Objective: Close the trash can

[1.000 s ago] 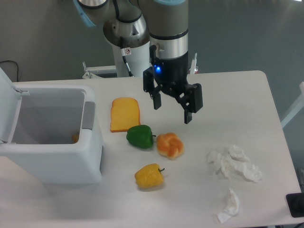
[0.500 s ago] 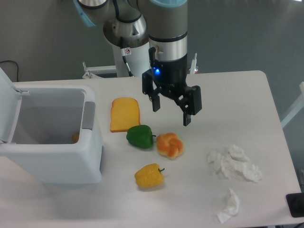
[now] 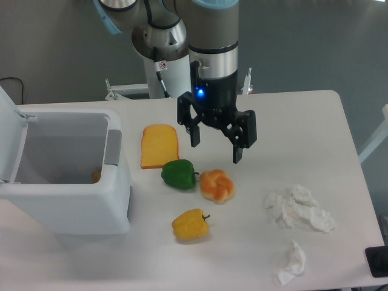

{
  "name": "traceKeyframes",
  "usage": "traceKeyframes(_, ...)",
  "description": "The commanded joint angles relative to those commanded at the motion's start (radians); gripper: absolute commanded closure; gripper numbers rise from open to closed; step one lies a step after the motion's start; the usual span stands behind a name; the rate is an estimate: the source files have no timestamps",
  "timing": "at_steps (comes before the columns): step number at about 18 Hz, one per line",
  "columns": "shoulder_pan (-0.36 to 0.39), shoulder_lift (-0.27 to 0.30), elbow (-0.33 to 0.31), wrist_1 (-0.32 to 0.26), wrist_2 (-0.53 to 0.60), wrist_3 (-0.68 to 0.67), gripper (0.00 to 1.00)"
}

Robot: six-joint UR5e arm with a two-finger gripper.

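Gripper [image 3: 216, 145] hovering mid-table, fingers spread wide, empty. Trash can [image 3: 66, 182] at left edge, lid [image 3: 8, 130] upright. Approach step; next, probably: travel left, reach behind lid, push down.

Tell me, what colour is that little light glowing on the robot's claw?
Blue. It glows on the gripper body, just above the open fingers, in the fixed camera view.

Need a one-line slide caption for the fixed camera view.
Open gripper hovers above food items while the trash can sits open at table's left.
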Motion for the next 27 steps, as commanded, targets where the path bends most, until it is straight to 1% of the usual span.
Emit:
traceKeyframes(3, 0.002, 0.000, 0.002, 0.000, -0.018, -0.015, 0.00)
traceKeyframes(8, 0.002, 0.000, 0.002, 0.000, -0.018, -0.060, 0.00)
traceKeyframes(12, 0.000, -0.003, 0.009, 0.000, -0.020, -0.115, 0.00)
traceKeyframes(16, -0.002, -0.008, 0.021, 0.000, -0.020, -0.133, 0.00)
traceKeyframes(22, -0.002, -0.009, 0.023, 0.000, -0.106, -0.222, 0.00)
traceKeyframes(25, 0.000, -0.009, 0.032, 0.000, -0.133, -0.297, 0.00)
traceKeyframes(27, 0.000, -0.008, 0.035, 0.000, -0.137, -0.304, 0.00)
